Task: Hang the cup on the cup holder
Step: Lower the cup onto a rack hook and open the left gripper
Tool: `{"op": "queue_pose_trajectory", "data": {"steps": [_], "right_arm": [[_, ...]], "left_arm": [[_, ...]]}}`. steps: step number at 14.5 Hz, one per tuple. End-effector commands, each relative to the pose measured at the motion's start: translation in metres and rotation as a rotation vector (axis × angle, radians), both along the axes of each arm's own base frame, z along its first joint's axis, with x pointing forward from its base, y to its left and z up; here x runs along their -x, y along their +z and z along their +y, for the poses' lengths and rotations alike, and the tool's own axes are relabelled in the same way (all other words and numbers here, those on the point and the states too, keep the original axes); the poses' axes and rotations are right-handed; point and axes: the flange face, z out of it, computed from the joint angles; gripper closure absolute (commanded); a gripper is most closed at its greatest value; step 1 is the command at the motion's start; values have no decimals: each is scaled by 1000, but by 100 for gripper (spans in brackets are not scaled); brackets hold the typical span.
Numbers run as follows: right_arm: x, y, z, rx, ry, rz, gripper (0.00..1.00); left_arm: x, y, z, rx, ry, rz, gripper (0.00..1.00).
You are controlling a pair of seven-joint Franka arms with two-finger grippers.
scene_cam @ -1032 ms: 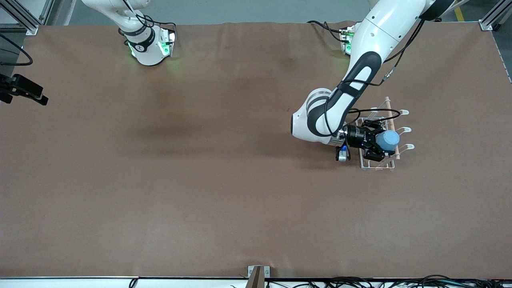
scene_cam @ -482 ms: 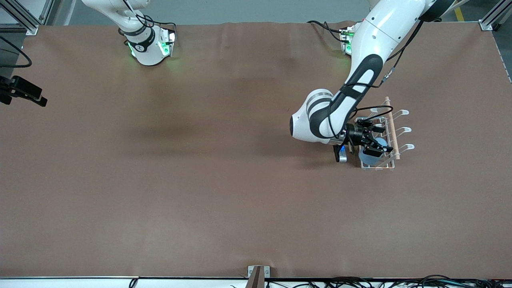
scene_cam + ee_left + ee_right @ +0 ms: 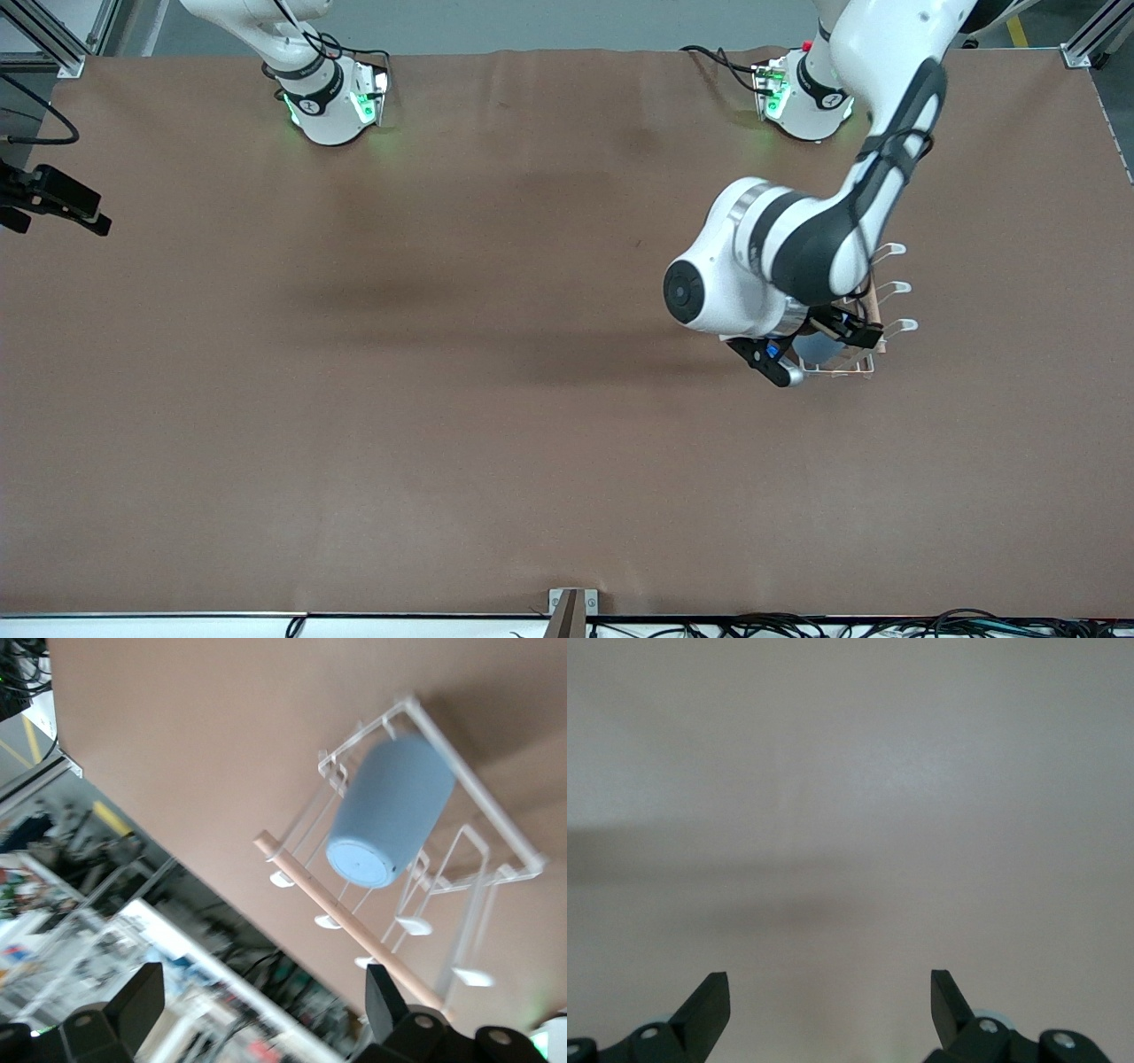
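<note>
In the left wrist view the light-blue cup [image 3: 390, 811] sits mouth-down over a prong of the white wire cup holder [image 3: 483, 802], beside its wooden rod [image 3: 354, 912]. My left gripper [image 3: 264, 985] is open and empty, up in the air and apart from the cup. In the front view the left arm's wrist covers most of the cup holder [image 3: 890, 288] and hides part of the cup. My right gripper [image 3: 831, 988] is open and empty over bare table, and that arm waits.
The cup holder stands toward the left arm's end of the table on the brown table cover [image 3: 443, 399]. The two arm bases [image 3: 328, 102] stand at the table's back edge. Cables lie along the front edge.
My left gripper has let go of the cup, which stays on the cup holder. The left arm has risen and turned, and now covers the holder in the front view.
</note>
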Motion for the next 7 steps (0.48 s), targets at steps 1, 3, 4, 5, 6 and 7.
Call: {"op": "queue_pose_trajectory", "data": {"steps": [1,3,4,5,6,7], "right_arm": [[0,8,2,5,-4,-11,0],[1,8,-3,4,-11,-11,0],[1,8,-4,4,-13,-13,0],[0,8,-5,2,-16,-16,0],[0,8,-7,9,-16,-16,0],[-1,7,-8,10,-18,-15,0]], "left_arm": [[-10,57,22,227,173,-31,0],[-17,104,60,462,289,-56,0],[-17,128,75,510,309,-98,0],[-14,141,78,518,303,-122,0],[-14,150,84,517,310,-144,0],[-16,158,92,529,319,-168,0]]}}
